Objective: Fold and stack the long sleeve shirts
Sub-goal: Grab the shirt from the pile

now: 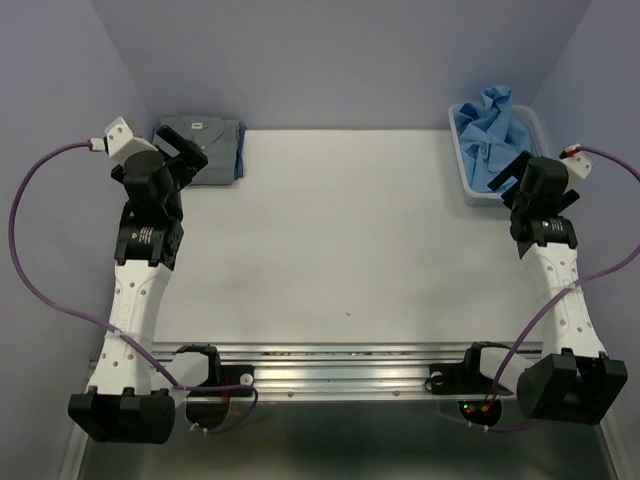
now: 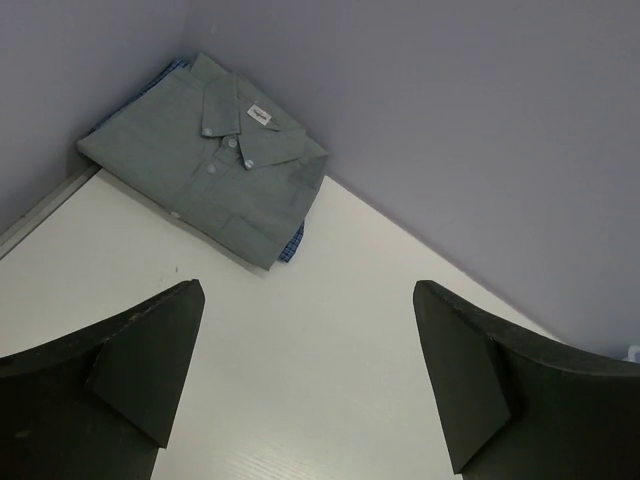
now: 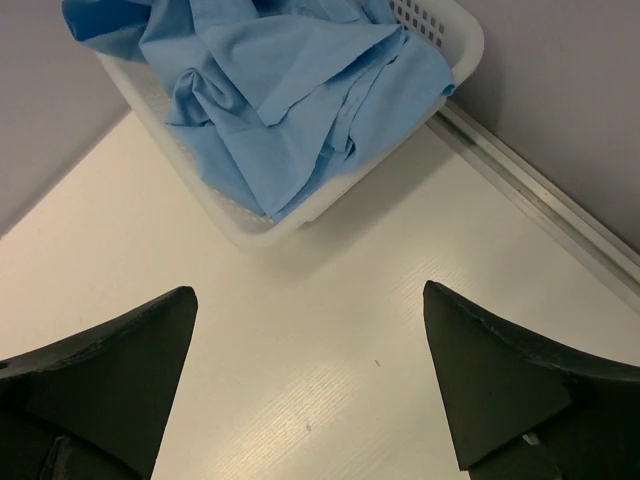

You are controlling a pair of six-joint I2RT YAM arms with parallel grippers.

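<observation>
A dull grey long sleeve shirt lies folded flat in the table's back left corner, collar and small white neck label up. My left gripper hovers just in front of it, open, with only bare table between its fingers. A light sky-blue long sleeve shirt lies crumpled in the white mesh basket at the back right, spilling over the back rim. My right gripper is open just short of the basket, nothing between its fingers.
A strip of blue checked cloth peeks from under the grey shirt's right edge. Purple walls close in the table at the back and both sides. A metal rail runs along the table's right edge next to the basket.
</observation>
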